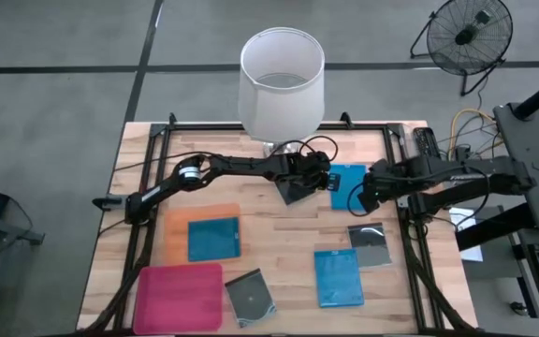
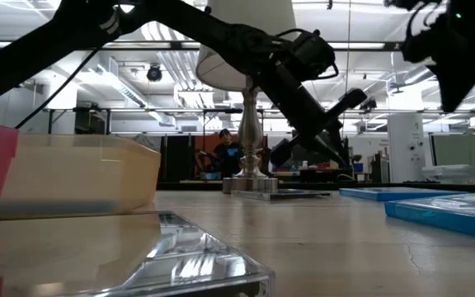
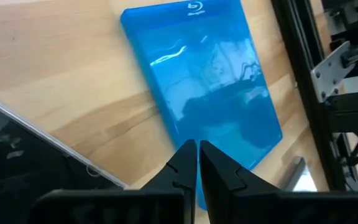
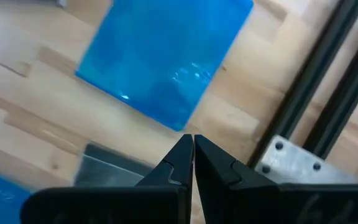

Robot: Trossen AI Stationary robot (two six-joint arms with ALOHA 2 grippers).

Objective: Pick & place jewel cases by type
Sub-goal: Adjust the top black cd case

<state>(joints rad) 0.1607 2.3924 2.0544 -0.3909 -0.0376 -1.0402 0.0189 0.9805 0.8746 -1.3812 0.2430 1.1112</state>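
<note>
My left gripper (image 1: 327, 181) (image 3: 197, 152) is shut and hovers at the left edge of a blue case (image 1: 348, 185) (image 3: 204, 87) lying flat near the table's far side. A dark grey-transparent case (image 1: 297, 191) (image 3: 23, 155) lies flat right beside it, next to the lamp base. My right gripper (image 1: 361, 194) (image 4: 192, 146) is shut above the same blue case's (image 4: 166, 56) right edge. Another blue case (image 1: 213, 239) lies in the orange tray (image 1: 172, 234). A third blue case (image 1: 338, 277) and two grey cases (image 1: 371, 245) (image 1: 251, 298) lie flat on the wood. My left gripper has nothing between its shut fingers. The dark grey case (image 3: 73, 155) lies flat on the table, below the raised gripper.
A white-shaded lamp (image 1: 282, 82) stands at the table's far edge, just behind the left gripper. The magenta tray (image 1: 181, 296) lies at the near left corner. Black frame rails (image 1: 410, 225) run along the table's sides. Bare wood shows at the middle (image 1: 279, 239).
</note>
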